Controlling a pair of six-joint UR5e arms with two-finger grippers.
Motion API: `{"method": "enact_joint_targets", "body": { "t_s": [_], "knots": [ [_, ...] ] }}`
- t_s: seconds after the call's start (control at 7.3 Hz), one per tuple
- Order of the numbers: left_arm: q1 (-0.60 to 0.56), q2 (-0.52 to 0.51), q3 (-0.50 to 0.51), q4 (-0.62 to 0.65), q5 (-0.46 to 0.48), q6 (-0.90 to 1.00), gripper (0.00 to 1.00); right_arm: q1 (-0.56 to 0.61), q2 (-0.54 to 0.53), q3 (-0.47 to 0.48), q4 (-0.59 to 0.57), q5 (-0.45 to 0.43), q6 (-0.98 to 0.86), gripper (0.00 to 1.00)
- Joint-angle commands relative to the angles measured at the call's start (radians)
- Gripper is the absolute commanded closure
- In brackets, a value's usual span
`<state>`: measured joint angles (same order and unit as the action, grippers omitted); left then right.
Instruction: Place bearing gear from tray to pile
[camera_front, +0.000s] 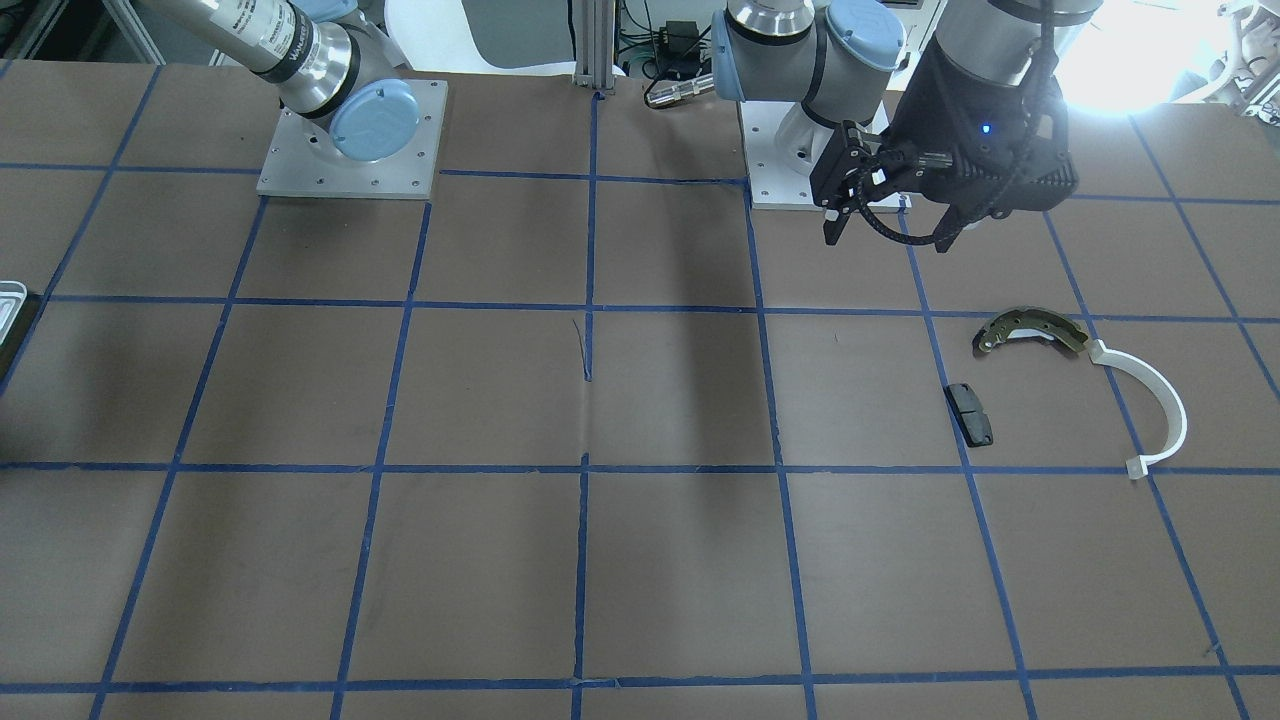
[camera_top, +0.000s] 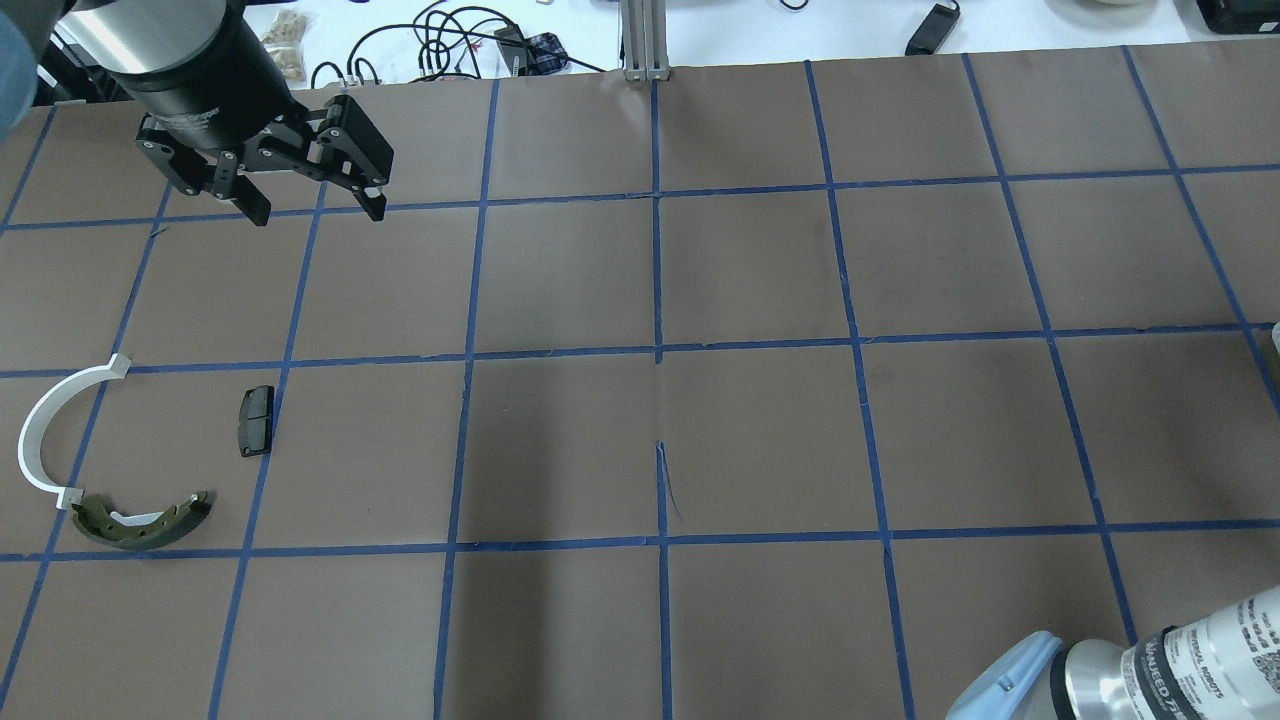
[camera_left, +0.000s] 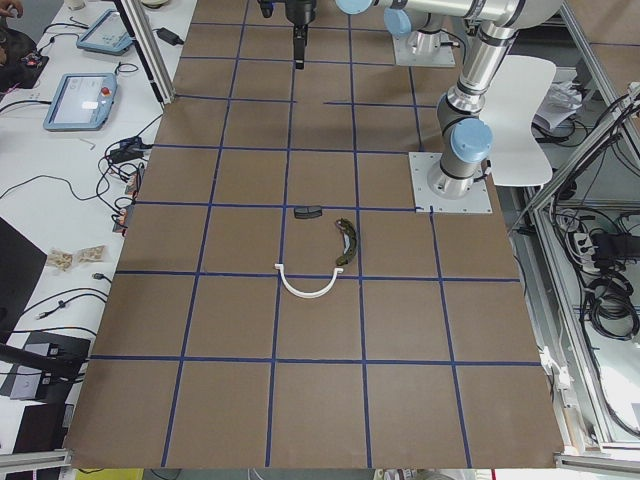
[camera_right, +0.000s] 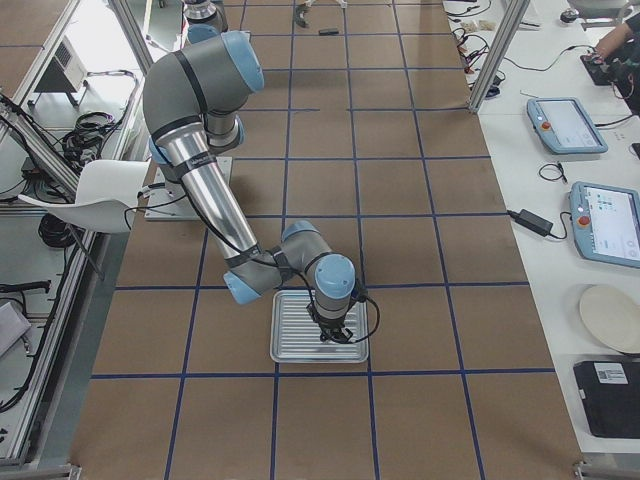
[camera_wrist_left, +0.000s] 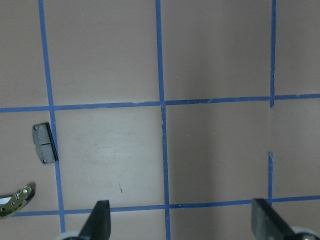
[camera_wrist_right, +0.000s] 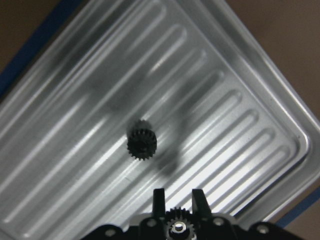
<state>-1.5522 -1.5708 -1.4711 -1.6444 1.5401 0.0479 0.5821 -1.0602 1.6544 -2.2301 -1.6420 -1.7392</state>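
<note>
In the right wrist view my right gripper (camera_wrist_right: 178, 192) hangs over the silvery ridged tray (camera_wrist_right: 235, 95). Its fingers stand close together with a small toothed bearing gear (camera_wrist_right: 176, 222) between them. A second dark bearing gear (camera_wrist_right: 142, 145) lies on the tray below. In the exterior right view the right gripper (camera_right: 335, 333) is low over the tray (camera_right: 290, 350). The pile lies far to the left: the olive brake shoe (camera_top: 145, 520), the black pad (camera_top: 255, 420) and the white arc (camera_top: 45, 430). My left gripper (camera_top: 316, 212) is open and empty, high beyond the pile.
The brown table has a blue tape grid (camera_top: 657, 350). The tray's edge shows at the left border of the front view (camera_front: 8, 310). Both arm bases (camera_front: 350, 140) stand on metal plates at the robot's side. Cables and tablets lie on the benches off the table.
</note>
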Motion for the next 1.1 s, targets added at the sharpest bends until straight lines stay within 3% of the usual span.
{"method": "enact_joint_targets", "body": {
  "t_s": [0.0, 0.27, 0.68, 0.82, 0.96],
  "knots": [
    [0.001, -0.002, 0.000, 0.000, 0.000, 0.001, 0.00, 0.142, -0.174, 0.036, 0.235, 0.001, 0.361, 0.95],
    [0.001, 0.000, 0.000, 0.000, 0.002, 0.003, 0.00, 0.421, -0.324, 0.132, 0.308, 0.004, 0.824, 0.94],
    [0.001, 0.000, 0.000, 0.000, 0.002, 0.003, 0.00, 0.856, -0.314, 0.157, 0.290, 0.011, 1.542, 0.93],
    [0.001, 0.000, 0.000, 0.000, 0.002, 0.003, 0.00, 0.957, -0.282, 0.156, 0.226, 0.072, 1.719, 0.92],
    [0.001, 0.000, 0.000, 0.000, 0.002, 0.003, 0.00, 1.058, -0.249, 0.153, 0.142, 0.077, 1.876, 0.90]
  ]
}}
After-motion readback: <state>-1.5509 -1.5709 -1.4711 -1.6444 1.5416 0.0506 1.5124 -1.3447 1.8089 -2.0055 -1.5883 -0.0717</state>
